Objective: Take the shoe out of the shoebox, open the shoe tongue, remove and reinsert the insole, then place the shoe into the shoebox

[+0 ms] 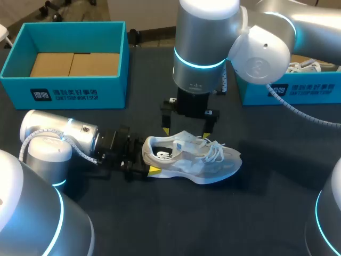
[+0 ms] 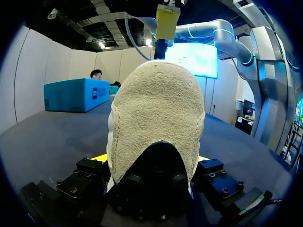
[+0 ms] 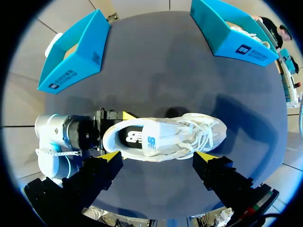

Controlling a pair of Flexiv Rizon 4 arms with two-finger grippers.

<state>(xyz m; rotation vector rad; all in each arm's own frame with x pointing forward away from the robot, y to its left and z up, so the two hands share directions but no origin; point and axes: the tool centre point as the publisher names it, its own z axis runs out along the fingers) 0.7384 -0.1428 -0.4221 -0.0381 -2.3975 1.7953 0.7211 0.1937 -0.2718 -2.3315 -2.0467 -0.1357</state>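
Note:
A white mesh shoe [image 1: 197,162] lies upright on the dark table, its toe pointing right and its laces loose. My left gripper [image 1: 144,162] comes in low from the left and is shut on the heel, one yellow tip [image 1: 153,170] showing at the near side. In the left wrist view the suede heel [image 2: 156,118] fills the gap between the fingers. My right gripper [image 1: 186,130] hangs open just above and behind the shoe opening. In the right wrist view its fingertips [image 3: 111,157] flank the shoe [image 3: 189,137]; the tongue [image 3: 154,139] lies over the dark insole [image 3: 132,137].
An open teal shoebox [image 1: 69,95] with a cardboard floor stands at the back left. A second teal box [image 1: 309,92] at the back right holds another white shoe. Bare table lies in front of the shoe.

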